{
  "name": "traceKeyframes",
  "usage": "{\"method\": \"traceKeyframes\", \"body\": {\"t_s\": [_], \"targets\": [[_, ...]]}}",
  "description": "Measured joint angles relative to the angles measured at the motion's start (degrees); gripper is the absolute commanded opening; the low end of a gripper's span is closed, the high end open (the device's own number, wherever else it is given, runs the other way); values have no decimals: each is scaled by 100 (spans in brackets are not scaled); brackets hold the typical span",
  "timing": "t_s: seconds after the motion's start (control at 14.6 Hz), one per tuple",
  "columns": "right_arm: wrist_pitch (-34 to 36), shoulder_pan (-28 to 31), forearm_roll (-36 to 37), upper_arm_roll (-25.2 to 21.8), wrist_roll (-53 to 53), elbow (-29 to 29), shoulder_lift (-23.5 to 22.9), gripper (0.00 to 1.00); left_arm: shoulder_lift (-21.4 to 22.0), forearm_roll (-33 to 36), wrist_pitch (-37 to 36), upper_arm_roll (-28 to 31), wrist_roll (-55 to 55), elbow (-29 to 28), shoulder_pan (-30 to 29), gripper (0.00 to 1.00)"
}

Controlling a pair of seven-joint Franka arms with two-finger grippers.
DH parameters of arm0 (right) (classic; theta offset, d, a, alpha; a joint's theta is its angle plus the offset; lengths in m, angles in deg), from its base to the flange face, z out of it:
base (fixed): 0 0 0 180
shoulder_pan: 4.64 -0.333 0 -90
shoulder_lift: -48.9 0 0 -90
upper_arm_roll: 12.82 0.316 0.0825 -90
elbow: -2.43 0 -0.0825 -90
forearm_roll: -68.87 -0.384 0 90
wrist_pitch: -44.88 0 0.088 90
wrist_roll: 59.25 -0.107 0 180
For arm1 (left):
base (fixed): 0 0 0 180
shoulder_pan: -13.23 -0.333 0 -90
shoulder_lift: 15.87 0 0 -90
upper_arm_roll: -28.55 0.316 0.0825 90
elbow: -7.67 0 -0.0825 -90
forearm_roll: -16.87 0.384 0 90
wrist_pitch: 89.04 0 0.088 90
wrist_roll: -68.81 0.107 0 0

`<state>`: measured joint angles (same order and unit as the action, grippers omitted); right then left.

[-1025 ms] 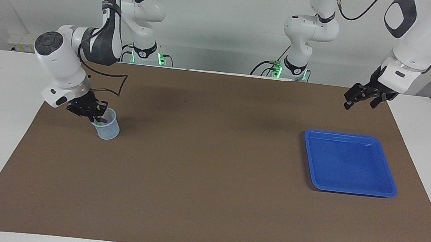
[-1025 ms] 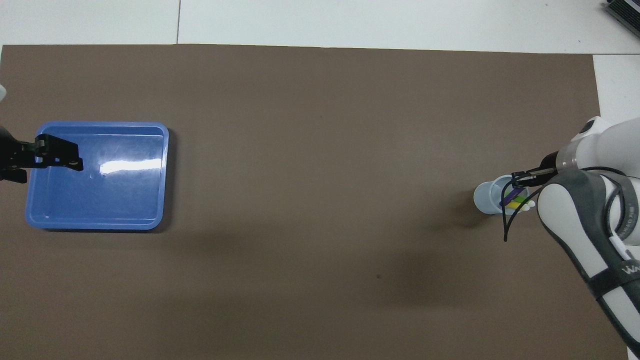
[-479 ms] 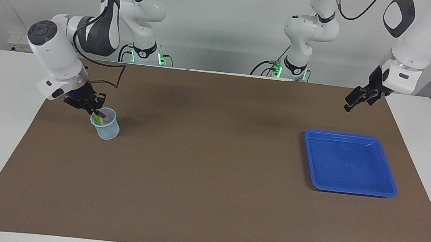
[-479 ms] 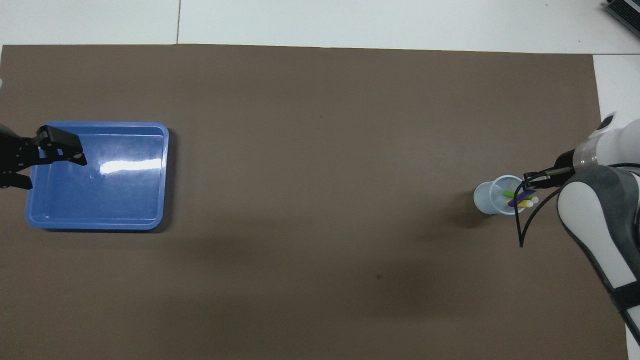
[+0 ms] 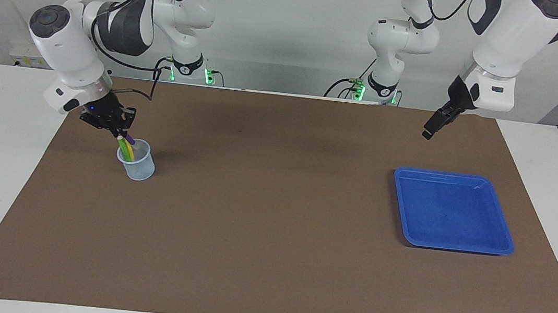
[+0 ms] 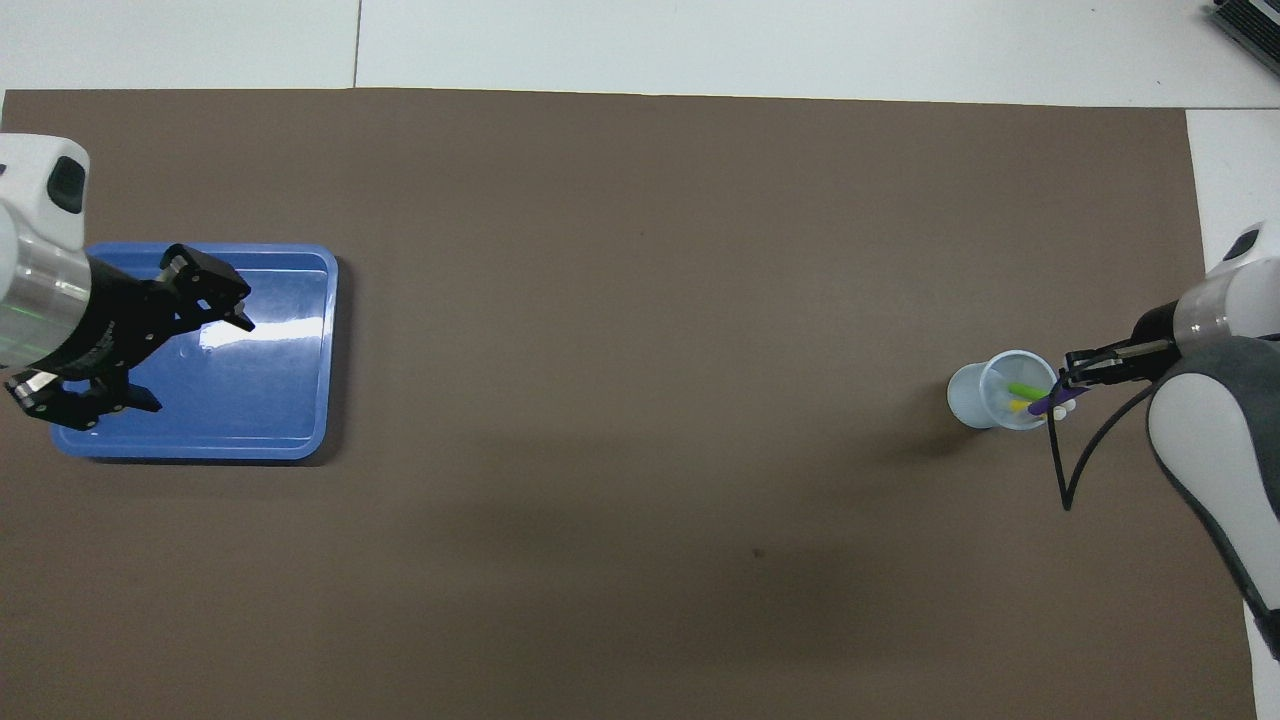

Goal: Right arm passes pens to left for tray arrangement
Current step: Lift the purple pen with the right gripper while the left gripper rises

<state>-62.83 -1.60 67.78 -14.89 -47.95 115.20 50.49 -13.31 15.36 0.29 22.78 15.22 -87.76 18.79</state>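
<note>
My right gripper hangs just over the small translucent cup at the right arm's end of the table. It is shut on the top of the purple pen, whose lower end is still in the cup. The green pen and the yellow pen lean in the cup. The purple pen crosses the cup's rim under my right gripper. My left gripper is open and empty, up in the air; in the overhead view it covers part of the blue tray. The tray holds nothing.
A brown mat covers most of the white table. A loose black cable loops down from the right wrist beside the cup. Both arm bases stand at the table's robot edge.
My right gripper has risen from inside the cup, drawing the purple pen up with it. My left gripper has swung from the table's end toward the middle and turned.
</note>
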Motion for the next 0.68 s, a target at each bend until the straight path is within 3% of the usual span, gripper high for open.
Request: {"method": "traceKeyframes", "body": {"t_s": [0.27, 0.68], "targets": [[480, -42, -56, 16, 0, -269, 214, 0, 145, -466, 157, -135, -1204, -382, 325, 100], [1005, -44, -1241, 79, 0, -521, 375, 0, 405, -1480, 1462, -134, -3018, -1105, 366, 100]]}}
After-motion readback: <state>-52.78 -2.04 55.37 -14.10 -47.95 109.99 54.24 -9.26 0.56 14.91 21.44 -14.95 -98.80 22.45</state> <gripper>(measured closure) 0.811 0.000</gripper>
